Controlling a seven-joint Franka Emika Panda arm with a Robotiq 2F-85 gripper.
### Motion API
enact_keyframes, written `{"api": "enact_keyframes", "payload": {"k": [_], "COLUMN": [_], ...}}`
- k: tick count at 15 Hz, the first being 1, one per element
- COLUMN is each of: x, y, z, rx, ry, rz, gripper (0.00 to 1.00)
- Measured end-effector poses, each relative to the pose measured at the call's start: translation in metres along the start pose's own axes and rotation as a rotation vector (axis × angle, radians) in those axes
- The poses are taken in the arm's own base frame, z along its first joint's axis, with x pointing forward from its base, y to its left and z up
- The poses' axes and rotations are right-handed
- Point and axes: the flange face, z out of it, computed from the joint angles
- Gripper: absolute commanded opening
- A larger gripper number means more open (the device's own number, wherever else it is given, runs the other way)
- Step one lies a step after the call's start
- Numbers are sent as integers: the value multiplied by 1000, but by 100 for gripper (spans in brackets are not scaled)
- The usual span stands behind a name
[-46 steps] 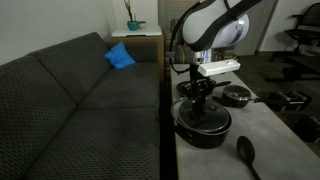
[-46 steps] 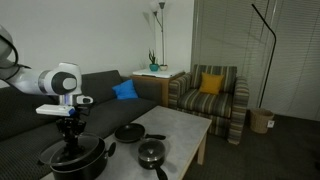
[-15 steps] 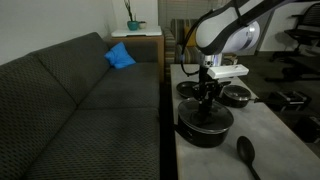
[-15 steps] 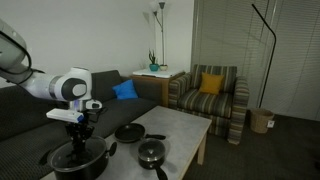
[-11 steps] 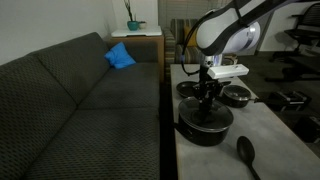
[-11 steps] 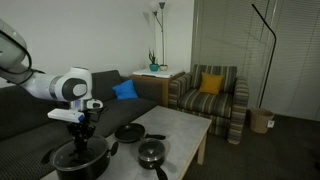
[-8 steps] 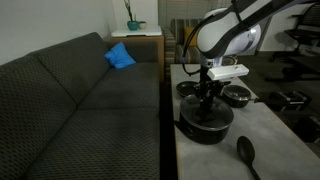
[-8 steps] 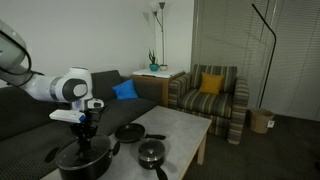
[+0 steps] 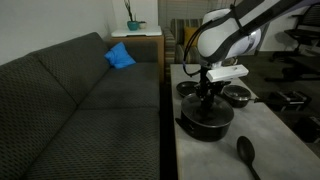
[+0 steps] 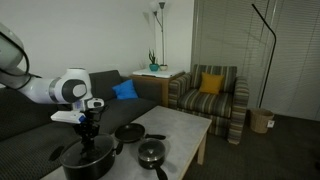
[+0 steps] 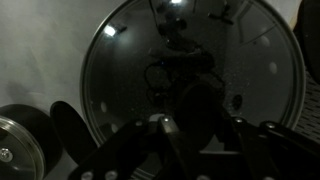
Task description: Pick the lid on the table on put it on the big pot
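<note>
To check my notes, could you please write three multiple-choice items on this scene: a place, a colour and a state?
1. Where is the lid? A on the sofa; B at the big pot, under the hand; C on the floor.
2. What colour is the cushion on the sofa? A blue; B red; C green.
3. The hand is: A wide open; B out of view; C shut on the lid.
Answers: B, both exterior views show it there; A, plainly blue; C, the wrist view shows it gripping the lid's centre.

The lid (image 11: 122, 78) is seen as glossy clear glass, metal-rimmed; the big pot (image 9: 206, 129) as matt black; the surface (image 9: 278, 150) as smooth grey stone.
</note>
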Motion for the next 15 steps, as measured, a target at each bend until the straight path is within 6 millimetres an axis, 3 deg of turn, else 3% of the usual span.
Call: {"api": "enact_keyframes", "payload": {"k": [5,15], "x": [1,14], "y": [8,13], "z": [1,-29], "rx": [-38,-34], "ry": [-1,38], "rz": [29,40], "gripper": [98,100]}}
